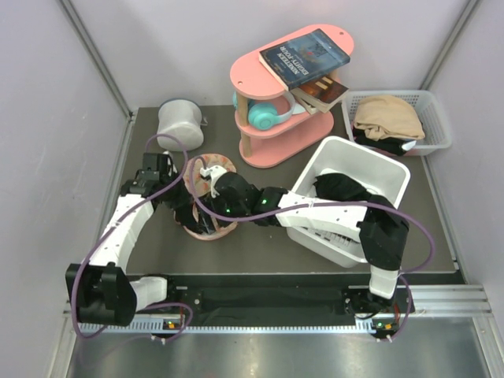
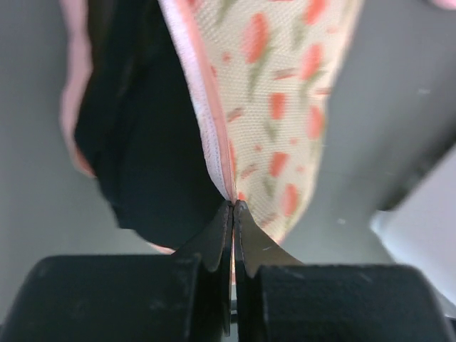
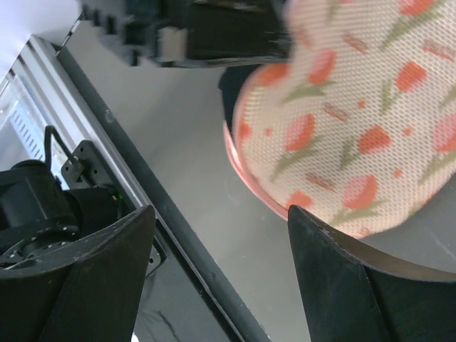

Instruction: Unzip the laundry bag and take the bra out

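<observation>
The laundry bag (image 1: pixel 214 164) lies between both grippers at the table's middle left; it is beige-pink mesh with red tulip prints. In the left wrist view its flap (image 2: pixel 278 107) stands open and a black garment, the bra (image 2: pixel 142 157), shows inside. My left gripper (image 2: pixel 233 208) is shut on the bag's pink edge seam; in the top view it (image 1: pixel 187 214) sits at the bag's near left side. My right gripper (image 3: pixel 221 210) is open wide and empty, with the bag (image 3: pixel 356 128) just beyond its right finger. In the top view it (image 1: pixel 206 179) hovers over the bag.
A white-grey cylindrical container (image 1: pixel 181 122) stands at the back left. A pink shelf (image 1: pixel 272 118) with books is behind the bag. A white bin (image 1: pixel 378 169) sits at the right under my right arm. A slotted basket (image 1: pixel 437 118) with clothes is at the back right.
</observation>
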Robot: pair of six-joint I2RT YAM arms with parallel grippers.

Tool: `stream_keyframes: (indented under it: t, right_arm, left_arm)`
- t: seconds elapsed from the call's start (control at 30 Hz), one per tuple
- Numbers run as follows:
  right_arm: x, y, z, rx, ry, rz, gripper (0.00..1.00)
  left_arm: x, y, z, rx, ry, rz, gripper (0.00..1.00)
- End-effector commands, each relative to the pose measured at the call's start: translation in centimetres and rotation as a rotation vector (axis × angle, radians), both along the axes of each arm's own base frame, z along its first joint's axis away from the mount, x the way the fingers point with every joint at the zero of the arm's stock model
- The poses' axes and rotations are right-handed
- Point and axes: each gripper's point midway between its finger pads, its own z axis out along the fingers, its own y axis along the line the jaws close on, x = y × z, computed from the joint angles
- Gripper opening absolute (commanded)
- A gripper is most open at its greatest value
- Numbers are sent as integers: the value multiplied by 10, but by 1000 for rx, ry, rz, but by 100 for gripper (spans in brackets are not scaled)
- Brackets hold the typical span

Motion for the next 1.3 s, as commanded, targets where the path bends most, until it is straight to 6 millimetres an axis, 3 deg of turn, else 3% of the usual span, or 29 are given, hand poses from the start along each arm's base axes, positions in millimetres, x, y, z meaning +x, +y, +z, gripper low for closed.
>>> stream_keyframes:
  t: [0.0, 0.2, 0.47, 0.57, 0.6, 0.7, 0.77, 0.8, 0.87, 0.9, 1.0, 1.03, 1.13, 1.27]
  right_arm:
    - [-1, 28, 36, 99, -126, 38, 74]
    - [8, 36, 36, 81, -182, -15, 71]
    - [25, 29, 11, -19, -216, -120, 63]
    - [29, 19, 5, -61, -223, -167, 40]
    - [32, 13, -1, -79, -228, -189, 19]
    - [33, 0, -9, -103, -222, -235, 0]
    - [35, -6, -7, -103, -220, -262, 0]
    - [37, -12, -10, -119, -227, -285, 0]
    - [42, -23, -7, -130, -227, -322, 0]
    - [45, -30, -8, -143, -232, -348, 0]
    - [54, -54, -5, -152, -230, -416, 0]
    - [56, -61, 3, -134, -222, -441, 0]
    - [67, -89, 0, -140, -188, -519, 0]
    - [87, -128, -5, -151, -155, -623, 0]
  left_arm:
    - [8, -23, 31, -144, -75, -9, 0]
    - [9, -36, 48, -212, -109, -20, 0]
    - [9, -55, 68, -294, -144, -41, 0]
    - [8, -56, 71, -302, -147, -43, 0]
    - [8, -57, 73, -309, -152, -48, 0]
    - [9, -63, 80, -342, -172, -75, 0]
    - [9, -65, 82, -347, -180, -86, 9]
    - [10, -64, 83, -341, -182, -86, 19]
    - [11, -58, 86, -302, -192, -80, 30]
    - [12, -57, 88, -290, -196, -77, 43]
    - [15, -46, 98, -235, -224, -47, 65]
    - [18, -43, 104, -224, -246, -40, 68]
    - [19, -31, 112, -187, -272, -19, 79]
    - [19, -7, 99, -139, -232, 16, 83]
